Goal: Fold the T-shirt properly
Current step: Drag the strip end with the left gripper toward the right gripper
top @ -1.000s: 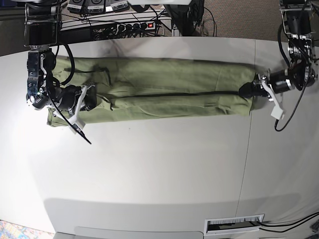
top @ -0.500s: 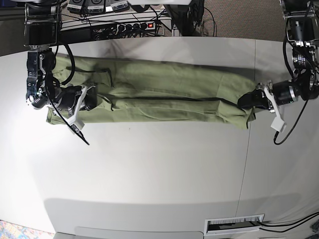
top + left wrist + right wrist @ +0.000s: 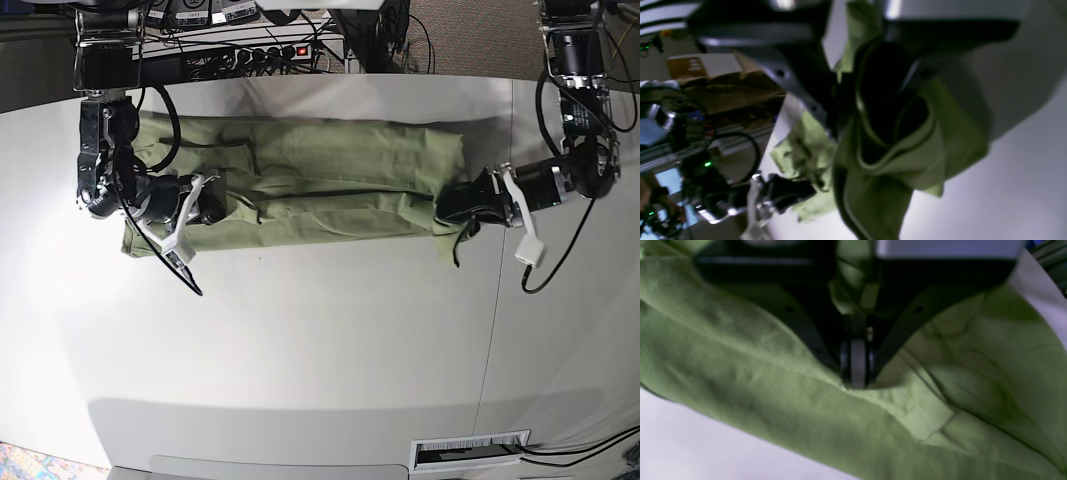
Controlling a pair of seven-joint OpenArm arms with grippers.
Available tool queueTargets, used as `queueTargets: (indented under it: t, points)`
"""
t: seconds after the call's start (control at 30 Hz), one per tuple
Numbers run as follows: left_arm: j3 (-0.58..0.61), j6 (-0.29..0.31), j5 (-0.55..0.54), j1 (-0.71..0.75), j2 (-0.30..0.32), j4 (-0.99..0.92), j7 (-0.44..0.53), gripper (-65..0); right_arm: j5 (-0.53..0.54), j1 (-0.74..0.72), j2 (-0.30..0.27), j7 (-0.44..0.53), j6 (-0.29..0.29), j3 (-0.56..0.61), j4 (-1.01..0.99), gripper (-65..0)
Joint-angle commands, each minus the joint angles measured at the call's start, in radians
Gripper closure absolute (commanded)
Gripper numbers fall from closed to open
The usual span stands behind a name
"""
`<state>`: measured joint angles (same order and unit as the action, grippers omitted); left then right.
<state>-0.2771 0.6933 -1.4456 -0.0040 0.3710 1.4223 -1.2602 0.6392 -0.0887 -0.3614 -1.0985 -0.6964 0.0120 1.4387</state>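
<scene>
T-shirt (image 3: 320, 180) folded into a long green band across the far side of the grey table (image 3: 320, 340), left gripper (image 3: 452, 208) pinching one end, right gripper (image 3: 205, 212) clamped on the other end

T-shirt (image 3: 330, 175) plain sage green, no print; table (image 3: 320, 340) pale grey; hands black.

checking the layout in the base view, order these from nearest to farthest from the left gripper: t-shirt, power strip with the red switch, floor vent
1. The T-shirt: the left gripper, on this view's right, is clamped on its end.
2. The power strip: behind the table, top of the view, toward the other arm's side.
3. The floor vent: bottom edge of the view, beyond the table's near side, a bit farther.
</scene>
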Motion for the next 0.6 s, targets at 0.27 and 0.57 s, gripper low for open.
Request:
queueTargets:
  t: [0.27, 0.57]
  points:
    - [-0.006, 0.005, -0.038, 0.034, -0.107, 0.018, 0.001, 0.0, -0.011, -0.006, 0.004, -0.005, -0.002, 0.002, 0.006, 0.0]
    - [-0.006, 0.005, -0.013, 0.034, -0.258, 0.018, 0.003, 0.0, -0.011, -0.006, 0.004, -0.004, -0.002, 0.002, 0.006, 0.0]
